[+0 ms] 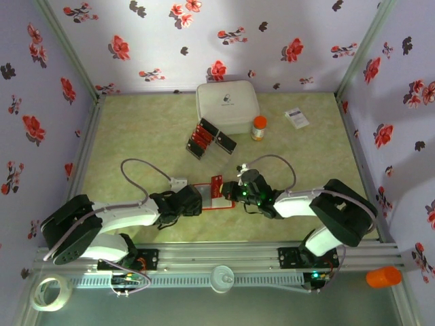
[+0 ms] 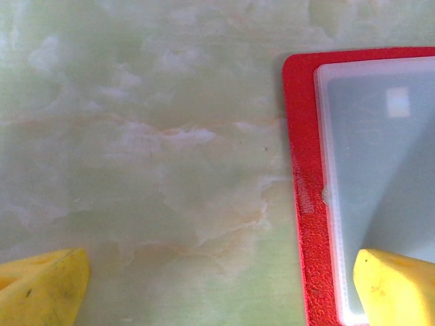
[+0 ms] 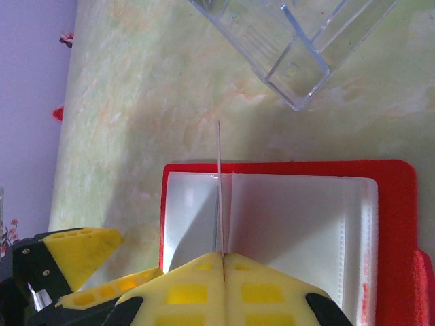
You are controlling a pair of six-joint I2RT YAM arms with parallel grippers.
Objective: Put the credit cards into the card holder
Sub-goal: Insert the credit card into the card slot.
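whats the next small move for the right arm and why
Probably ease the right fingers down so the credit card slips into the card holder, into its pale pocket. The fingers are shut on the card, held edge-on over the open holder. One of the open left fingers sits over its pocket side, seemingly steadying it.

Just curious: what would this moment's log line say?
right claw: shut on credit card, over card holder | left claw: open, straddling its edge

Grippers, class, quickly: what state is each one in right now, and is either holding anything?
Left gripper: open, holding nothing, straddling the card holder edge.
Right gripper: shut on a credit card, held edge-on.
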